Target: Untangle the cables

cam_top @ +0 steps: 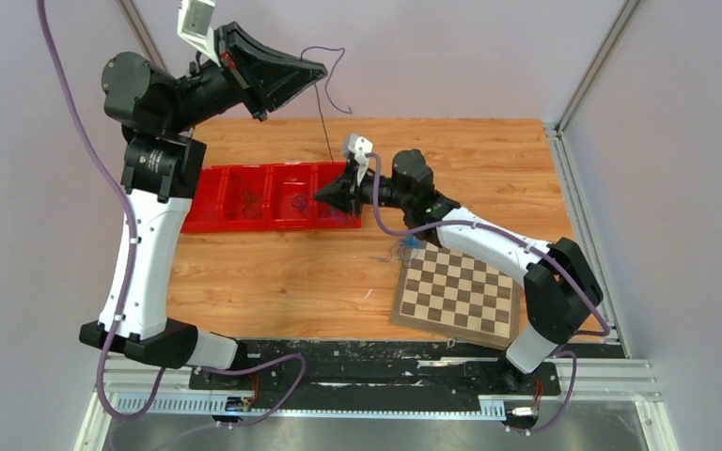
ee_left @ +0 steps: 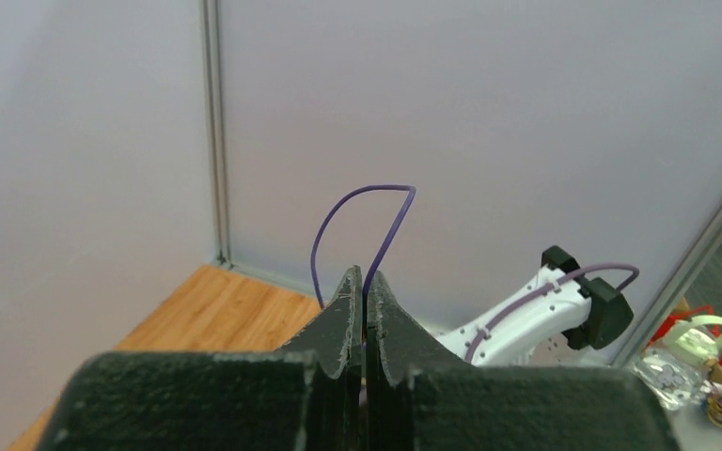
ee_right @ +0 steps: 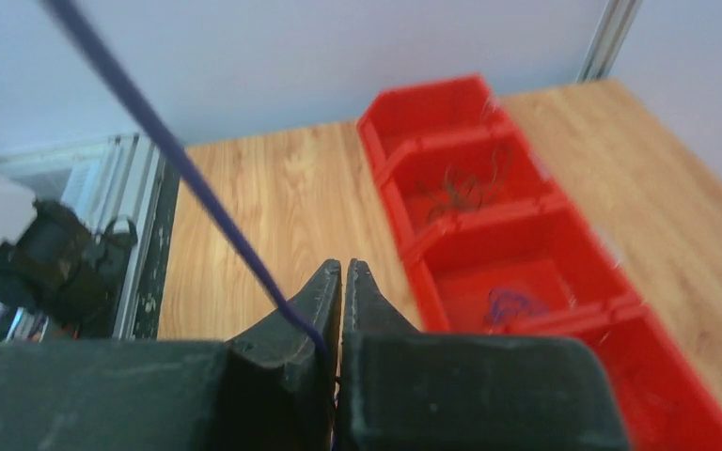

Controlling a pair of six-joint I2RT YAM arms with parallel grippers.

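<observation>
**Item: held cable** (cam_top: 324, 122). A thin, dark purple strand, drawn near-straight down the upper middle of the overhead view. It runs from the left gripper (cam_top: 320, 69) to the right gripper (cam_top: 320, 197). A curly free end loops past the left fingertips, toward the back wall.

**Left gripper** (ee_left: 365, 274). Raised high and pinched tight on the cable (ee_left: 381, 187), with no gap between the jaws.

**Right gripper** (ee_right: 341, 268). Well above the right end of the tray (cam_top: 211, 202), jaws pressed together with the cable (ee_right: 216, 211) entering on the left finger's side. How deep the strand sits cannot be told.

**Other cables.**
- Dark cables (ee_right: 461, 193) lie in one tray compartment.
- A blue cable (ee_right: 512, 305) lies in the next one.
- A small tangle (cam_top: 404, 248) lies on the table, touching the upper left corner of the chessboard (cam_top: 456, 296).

**Hazards, as judged:**
- Overpull. The strand looks taut, so more spread between the arms may slip it out of one pinch or kink it.
- Spring-back. If one end slips, the curly wire may recoil and fall anywhere, perhaps onto the tangle or into an occupied compartment, and knot again.
- Misdrop. The right gripper sits well above the tray, so a release there could leave the cable draped across two bins.
- Shallow grip on the right would raise the risk of a slip.
</observation>
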